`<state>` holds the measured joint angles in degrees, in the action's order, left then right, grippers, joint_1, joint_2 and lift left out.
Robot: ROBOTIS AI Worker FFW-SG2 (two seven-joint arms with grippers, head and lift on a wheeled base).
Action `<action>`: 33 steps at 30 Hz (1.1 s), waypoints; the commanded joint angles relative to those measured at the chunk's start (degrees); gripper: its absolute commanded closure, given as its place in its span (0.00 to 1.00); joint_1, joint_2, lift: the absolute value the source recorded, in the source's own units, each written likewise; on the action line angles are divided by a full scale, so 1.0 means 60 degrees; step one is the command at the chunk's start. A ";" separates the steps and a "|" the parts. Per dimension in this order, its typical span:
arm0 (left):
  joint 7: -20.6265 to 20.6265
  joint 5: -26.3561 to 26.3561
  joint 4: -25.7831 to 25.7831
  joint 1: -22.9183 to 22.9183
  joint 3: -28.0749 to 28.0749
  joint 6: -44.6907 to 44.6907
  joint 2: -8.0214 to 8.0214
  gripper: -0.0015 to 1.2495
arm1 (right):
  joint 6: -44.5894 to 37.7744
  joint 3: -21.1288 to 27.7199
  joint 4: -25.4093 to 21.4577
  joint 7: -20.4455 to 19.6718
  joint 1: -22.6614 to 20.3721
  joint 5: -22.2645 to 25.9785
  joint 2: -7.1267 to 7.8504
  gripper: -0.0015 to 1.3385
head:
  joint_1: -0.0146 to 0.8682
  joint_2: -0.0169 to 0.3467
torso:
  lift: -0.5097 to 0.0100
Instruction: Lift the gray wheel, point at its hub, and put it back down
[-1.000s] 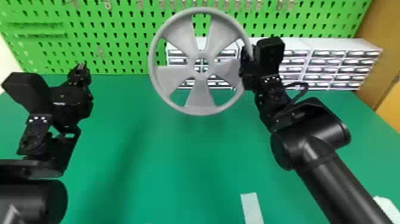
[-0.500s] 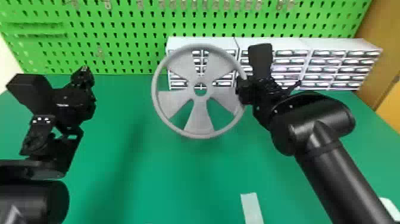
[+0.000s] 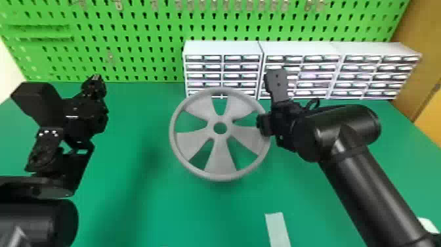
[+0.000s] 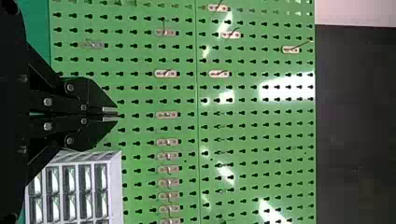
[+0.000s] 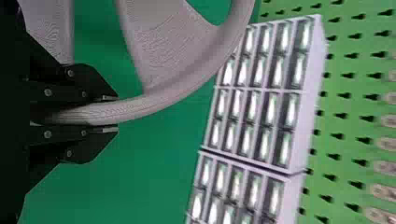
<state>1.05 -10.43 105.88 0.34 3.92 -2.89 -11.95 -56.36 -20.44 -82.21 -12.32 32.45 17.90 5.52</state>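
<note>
Sinking in the head view, the gray five-spoked wheel (image 3: 221, 161) is hanging from the right black gripper (image 3: 263, 125) over the green tabletop (image 3: 197, 213).
Left wrist view: the left black gripper (image 3: 95, 79) is holding its fingers together; right wrist view: fingers (image 5: 95, 145) are clasping the rim.

Workshop or lab workstation: a green perforated pegboard (image 3: 147, 65) bearing metal hooks (image 3: 118, 4) stands behind a green worktop (image 3: 131, 210). White multi-drawer parts cabinets (image 3: 223, 47) line the worktop's far edge; a wood-coloured panel (image 3: 416, 65) rises at the right side.
</note>
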 commanded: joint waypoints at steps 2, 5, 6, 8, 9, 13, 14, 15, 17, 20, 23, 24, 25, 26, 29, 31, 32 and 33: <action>0.0000 -0.0005 -0.0010 0.0002 -0.0023 -0.0046 0.0000 0.98 | -0.0421 -0.0036 0.0752 0.0456 0.0217 0.0312 -0.0012 0.99 | 0.80 0.18 | 0.81; 0.0000 -0.0005 -0.0024 0.0002 -0.0038 -0.0046 0.0000 0.98 | -0.0435 -0.0139 0.1060 0.0544 0.0232 0.0444 -0.0027 0.99 | 0.80 0.18 | 0.81; 0.0000 -0.0005 -0.0024 0.0002 -0.0023 -0.0061 0.0000 0.98 | -0.0465 -0.0168 0.1148 0.0544 0.0232 0.0473 -0.0041 0.99 | 0.80 0.18 | 0.81; 0.0000 -0.0005 -0.0039 0.0017 -0.0038 -0.0061 0.0000 0.98 | -0.0523 -0.0212 0.1309 0.0544 0.0247 0.0503 -0.0056 0.99 | 0.80 0.18 | 0.81; 0.0000 -0.0019 -0.0039 0.0017 -0.0038 -0.0076 0.0000 0.98 | -0.0597 -0.0241 0.1441 0.0574 0.0291 0.0517 -0.0070 0.99 | 0.80 0.18 | 0.81; 0.0000 -0.0049 -0.0054 0.0017 -0.0052 -0.0076 0.0000 0.98 | -0.0655 -0.0403 0.1866 0.0779 0.0364 0.0517 -0.0070 0.99 | 0.80 0.18 | 0.81; 0.0000 -0.0049 -0.0068 0.0017 -0.0052 -0.0076 0.0000 0.98 | -0.0655 -0.0447 0.1939 0.0793 0.0379 0.0517 -0.0056 0.99 | 0.80 0.18 | 0.81; 0.0000 -0.0049 -0.0068 0.0017 -0.0052 -0.0076 0.0000 0.98 | -0.0655 -0.0461 0.2041 0.0793 0.0393 0.0547 -0.0056 0.99 | 0.80 0.18 | 0.81; 0.0000 -0.0049 -0.0068 0.0017 -0.0052 -0.0076 0.0000 0.98 | -0.0655 -0.0461 0.2203 0.0823 0.0408 0.0605 -0.0056 0.99 | 0.80 0.18 | 0.81; 0.0000 -0.0049 -0.0083 0.0017 -0.0067 -0.0090 0.0000 0.98 | -0.0655 -0.0461 0.2334 0.0837 0.0408 0.0605 -0.0056 0.99 | 0.80 0.18 | 0.81; 0.0000 -0.0049 -0.0098 0.0017 -0.0082 -0.0090 0.0000 0.98 | -0.0655 -0.0505 0.2437 0.0837 0.0423 0.0605 -0.0056 0.99 | 0.80 0.18 | 0.81; 0.0000 -0.0049 -0.0098 0.0017 -0.0082 -0.0090 0.0000 0.98 | -0.0655 -0.0520 0.2452 0.0837 0.0423 0.0605 -0.0056 0.99 | 0.80 0.18 | 0.81; 0.0000 -0.0049 -0.0098 0.0017 -0.0082 -0.0090 0.0000 0.98 | -0.0655 -0.0534 0.2466 0.0837 0.0423 0.0591 -0.0056 0.99 | 0.80 0.18 | 0.81; 0.0000 -0.0049 -0.0098 0.0017 -0.0096 -0.0090 0.0000 0.98 | -0.0655 -0.0549 0.2495 0.0837 0.0437 0.0591 -0.0056 0.99 | 0.80 0.18 | 0.81; 0.0000 -0.0049 -0.0112 0.0017 -0.0096 -0.0090 0.0000 0.98 | -0.0641 -0.0549 0.2569 0.0837 0.0437 0.0591 -0.0070 0.99 | 0.80 0.18 | 0.81; 0.0000 -0.0049 -0.0112 0.0017 -0.0111 -0.0090 0.0000 0.98 | -0.0641 -0.0564 0.2613 0.0837 0.0437 0.0576 -0.0070 0.99 | 0.80 0.18 | 0.81; 0.0000 -0.0049 -0.0112 0.0017 -0.0111 -0.0090 0.0000 0.98 | -0.0641 -0.0578 0.2627 0.0837 0.0437 0.0576 -0.0070 0.99 | 0.80 0.18 | 0.81; 0.0000 -0.0049 -0.0112 0.0017 -0.0111 -0.0090 0.0000 0.98 | -0.0641 -0.0593 0.2657 0.0837 0.0437 0.0561 -0.0070 0.99 | 0.80 0.18 | 0.81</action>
<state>1.05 -10.72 105.24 0.45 3.31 -3.43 -11.95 -60.22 -23.78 -66.76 -7.29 35.06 21.41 5.11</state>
